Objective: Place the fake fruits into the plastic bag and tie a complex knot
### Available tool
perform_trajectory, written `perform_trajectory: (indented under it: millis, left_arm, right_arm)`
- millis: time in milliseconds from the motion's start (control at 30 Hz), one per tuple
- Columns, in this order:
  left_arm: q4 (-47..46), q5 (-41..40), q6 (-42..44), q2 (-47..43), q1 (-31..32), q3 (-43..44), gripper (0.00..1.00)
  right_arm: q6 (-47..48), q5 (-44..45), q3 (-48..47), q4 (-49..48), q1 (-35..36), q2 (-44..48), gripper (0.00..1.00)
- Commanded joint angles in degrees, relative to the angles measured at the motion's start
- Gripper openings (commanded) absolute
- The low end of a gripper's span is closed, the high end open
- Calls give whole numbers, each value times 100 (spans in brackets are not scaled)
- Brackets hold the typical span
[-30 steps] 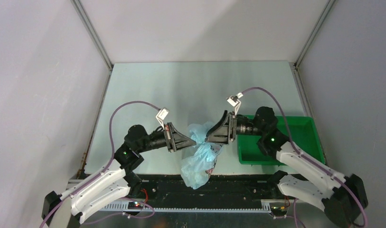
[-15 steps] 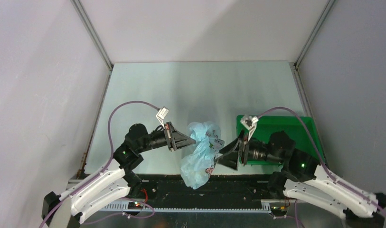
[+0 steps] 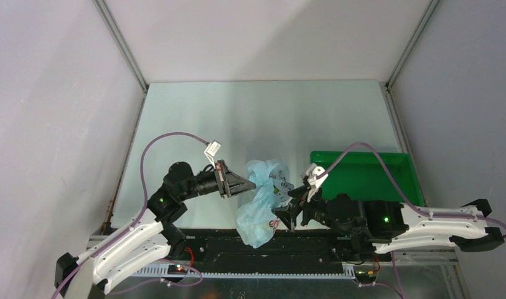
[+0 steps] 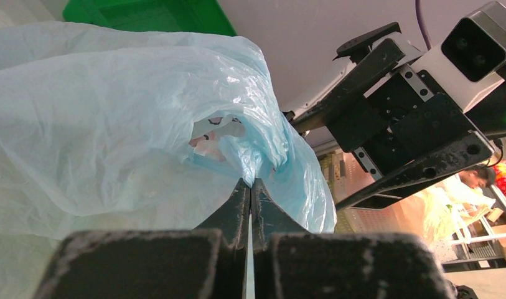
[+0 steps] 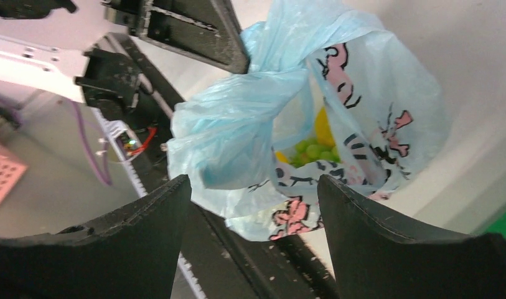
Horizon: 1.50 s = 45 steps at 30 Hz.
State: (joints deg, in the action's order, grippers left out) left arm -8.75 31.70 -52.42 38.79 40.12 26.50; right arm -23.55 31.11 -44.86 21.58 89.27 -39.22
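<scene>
In the top external view, the plastic bag (image 3: pixel 261 205) is seen at the near edge of the table (image 3: pixel 269 112), about midway along it, with its lower end hanging over the black rail there. Its long axis runs from far to near, slightly slanted, and the gathered neck is at the far end. That neck is pinched by the left gripper (image 3: pixel 253 185), while the right gripper (image 3: pixel 286 215) is held low beside the bag's belly, just to its right. The green tray (image 3: pixel 368 171) is left behind it at the table's right edge. In the left wrist view, the left jaws are seen clenched tight on a fold of the blue film, with the rest of the bag spread above and beyond them. The spread fingers of the other arm are seen on the far side of the bag. In the right wrist view, the right jaws are seen standing wide and grasping nothing. The bag lies straight ahead of them, framed between the fingers but not touched. Through its film the grapes (image 5: pixel 311 151) and the yellow fruit (image 5: pixel 323 126) are made out, already inside, beside the pink-and-dark printed mark (image 5: pixel 362 146). The free right arm is judged the one placed to take the loose plastic for the knot.
</scene>
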Motion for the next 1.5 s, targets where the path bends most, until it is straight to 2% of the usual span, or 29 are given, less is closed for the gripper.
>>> perform_trajectory:
  millis: [0, 667, 767, 800, 833, 867, 900, 933, 1000, 1267, 1467]
  left_arm:
    - [-39, 20, 136, -85, 22, 269, 0]
    - [-45, 31, 145, -62, 14, 312, 0]
    - [-40, 37, 164, -85, 17, 312, 0]
    - [-39, 29, 168, -88, 19, 312, 0]
    - [-19, 20, 186, -94, 16, 312, 0]
    - [45, -19, 200, -97, 19, 329, 0]
    - [109, -124, 260, -110, 26, 367, 0]
    - [310, -210, 303, -118, 24, 392, 0]
    - [563, -547, 428, -185, 18, 462, 0]
    - [1331, -2337, 493, -477, 6, 462, 0]
    - [1526, -3055, 601, -213, -93, 471, 0]
  right_arm:
    - [456, 659, -308, -170, 72, -203, 79]
    - [757, -121, -357, -602, -177, -640, 72]
    - [751, -142, -357, -600, -266, -651, 60]
    - [750, -147, -357, -597, -277, -649, 51]
    - [744, -144, -357, -581, -309, -648, 46]
    - [726, -144, -357, -579, -325, -644, 35]
    - [723, -142, -357, -559, -352, -637, 29]
    - [692, -108, -357, -550, -368, -639, 17]
    - [639, -73, -352, -460, -452, -625, 1]
    - [25, 577, -356, 241, -708, -561, 0]
    - [-366, 1061, -356, 722, -875, -491, 0]
